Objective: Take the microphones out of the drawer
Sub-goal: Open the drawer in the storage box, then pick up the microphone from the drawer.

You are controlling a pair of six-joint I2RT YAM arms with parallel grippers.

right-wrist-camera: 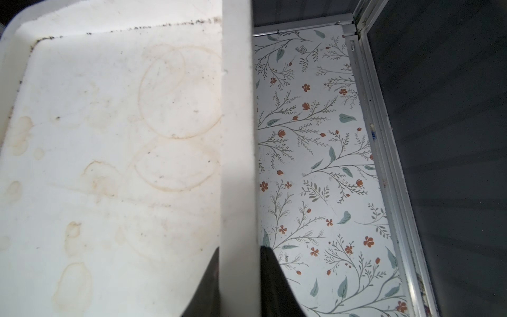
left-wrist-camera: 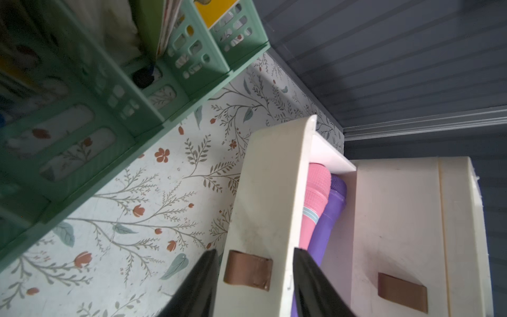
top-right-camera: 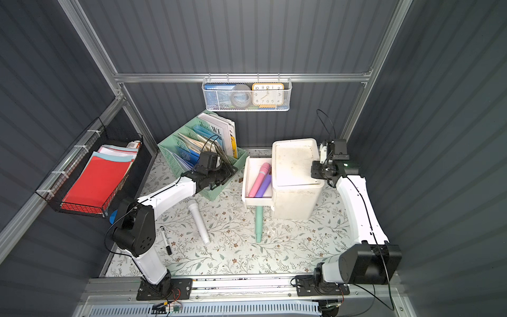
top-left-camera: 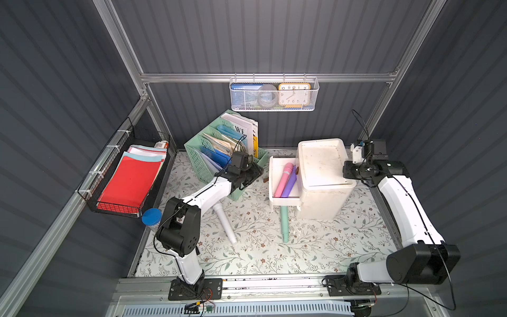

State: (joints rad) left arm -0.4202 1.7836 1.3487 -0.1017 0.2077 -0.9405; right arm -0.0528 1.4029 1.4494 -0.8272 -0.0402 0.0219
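Right gripper [right-wrist-camera: 240, 248] is up close: jaws clamped on the raised rim of the white cabinet [top-left-camera: 323, 175]. Left gripper [left-wrist-camera: 254, 251] has its jaws apart, still short of the front of the pulled-out drawer [left-wrist-camera: 269, 192]. Just past those jaws, inside the drawer, the pink microphone [left-wrist-camera: 315, 192] lies side by side with a purple microphone [left-wrist-camera: 333, 203], touching. Little brown handle [left-wrist-camera: 248, 270] sits just beyond the left jaws.

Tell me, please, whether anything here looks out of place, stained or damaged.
The top of the white drawer unit is stained with brownish rings and dark specks. A green microphone lies on the table, one end hidden under the open drawer.
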